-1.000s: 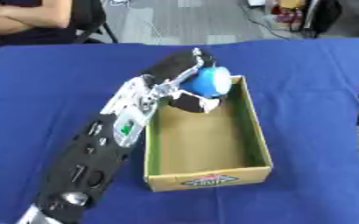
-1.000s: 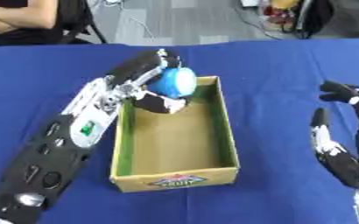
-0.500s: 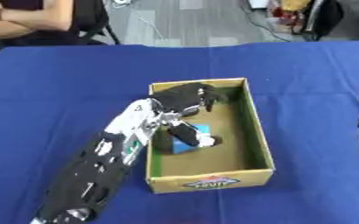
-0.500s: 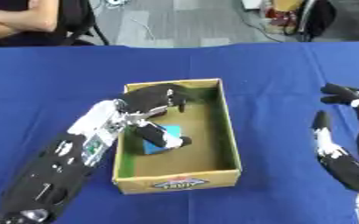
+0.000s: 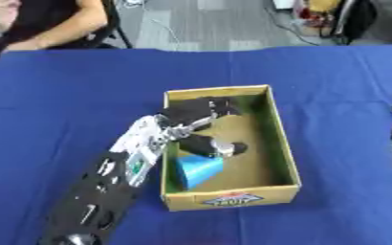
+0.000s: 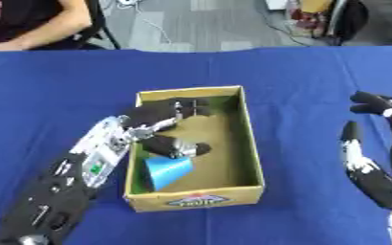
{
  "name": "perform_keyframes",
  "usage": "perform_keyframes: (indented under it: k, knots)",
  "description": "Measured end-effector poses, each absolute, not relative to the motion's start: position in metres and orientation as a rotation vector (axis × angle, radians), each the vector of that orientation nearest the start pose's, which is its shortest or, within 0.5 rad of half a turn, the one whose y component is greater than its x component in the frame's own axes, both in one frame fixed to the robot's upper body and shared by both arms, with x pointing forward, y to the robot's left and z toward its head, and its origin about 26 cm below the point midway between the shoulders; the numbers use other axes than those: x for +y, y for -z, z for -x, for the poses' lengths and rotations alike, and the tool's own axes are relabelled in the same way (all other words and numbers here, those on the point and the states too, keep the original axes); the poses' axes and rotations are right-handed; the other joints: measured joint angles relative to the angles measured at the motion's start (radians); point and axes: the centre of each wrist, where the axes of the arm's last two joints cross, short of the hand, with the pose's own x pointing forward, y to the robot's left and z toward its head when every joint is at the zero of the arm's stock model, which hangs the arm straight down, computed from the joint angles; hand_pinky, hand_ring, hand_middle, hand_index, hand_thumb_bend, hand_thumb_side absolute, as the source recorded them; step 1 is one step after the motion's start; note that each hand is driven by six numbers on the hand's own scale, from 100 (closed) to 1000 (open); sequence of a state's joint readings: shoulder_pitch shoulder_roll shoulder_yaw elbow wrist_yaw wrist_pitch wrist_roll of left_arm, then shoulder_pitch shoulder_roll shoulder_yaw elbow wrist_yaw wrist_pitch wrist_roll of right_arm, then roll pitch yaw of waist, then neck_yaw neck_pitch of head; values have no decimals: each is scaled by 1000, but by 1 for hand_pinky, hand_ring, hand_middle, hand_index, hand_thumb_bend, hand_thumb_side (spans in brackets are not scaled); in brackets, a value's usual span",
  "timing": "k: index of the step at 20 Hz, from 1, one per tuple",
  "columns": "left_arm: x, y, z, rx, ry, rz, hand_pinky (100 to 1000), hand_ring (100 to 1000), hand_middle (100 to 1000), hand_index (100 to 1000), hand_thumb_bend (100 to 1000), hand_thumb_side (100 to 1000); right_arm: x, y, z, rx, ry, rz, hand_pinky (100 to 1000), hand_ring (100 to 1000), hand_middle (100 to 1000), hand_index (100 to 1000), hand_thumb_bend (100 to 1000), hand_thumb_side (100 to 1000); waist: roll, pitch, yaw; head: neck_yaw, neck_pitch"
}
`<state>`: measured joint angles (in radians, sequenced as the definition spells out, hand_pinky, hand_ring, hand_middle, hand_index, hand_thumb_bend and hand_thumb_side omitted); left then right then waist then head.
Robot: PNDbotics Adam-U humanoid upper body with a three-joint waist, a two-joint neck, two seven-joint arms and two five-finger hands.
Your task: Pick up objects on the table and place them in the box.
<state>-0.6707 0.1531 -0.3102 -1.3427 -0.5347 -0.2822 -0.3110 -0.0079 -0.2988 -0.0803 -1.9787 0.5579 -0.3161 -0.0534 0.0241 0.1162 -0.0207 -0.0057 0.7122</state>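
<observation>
A blue cone-shaped object [image 5: 197, 171] lies on its side on the floor of the cardboard box [image 5: 284, 139], near the box's front left corner. My left hand [image 5: 201, 116] is inside the box just behind it, fingers spread and relaxed, with the thumb [image 5: 220, 145] close above the blue object but not around it. The hand is open and holds nothing. My right hand [image 6: 375, 170] rests open at the right edge of the table, fingers up, well apart from the box.
The box stands in the middle of a blue tablecloth [image 5: 74, 95]. A label [image 5: 230, 199] marks its front wall. A person sits beyond the far left edge of the table.
The blue object, held over the box's far end a second ago, now lies released on the box floor. My left hand has opened and drawn slightly back from it.
</observation>
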Motion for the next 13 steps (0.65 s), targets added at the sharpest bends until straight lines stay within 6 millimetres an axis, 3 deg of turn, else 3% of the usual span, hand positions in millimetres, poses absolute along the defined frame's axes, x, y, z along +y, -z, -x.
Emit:
perform_keyframes:
  k: [1,3,5,9,13]
  knots:
    - [133,-148,-398,-2075,1276,-67,1000,1000,1000,909,991,876,-305,-122,-263,-2180,-709,790,825,689,732,863,112,648,0,0,1,0,0]
    - [139,-179,-383,-2196,1063,93,1000,1000,1000,931,1000,783,-305,-122,-263,-2180,-709,791,825,689,732,863,112,648,0,0,3,-4,0]
    - [149,-205,-364,-2287,897,222,1000,1000,1000,936,1000,734,-305,-122,-263,-2179,-710,794,825,688,732,863,112,649,0,0,8,-5,0]
    - [172,-232,-330,-2379,707,353,1000,1000,1000,939,1000,725,-307,-122,-262,-2176,-707,805,825,689,732,862,113,649,0,0,11,-12,0]
    - [191,-231,-314,-2381,624,360,1000,1000,1000,923,1000,808,-307,-122,-262,-2175,-705,807,824,689,732,862,113,649,0,0,17,-17,0]
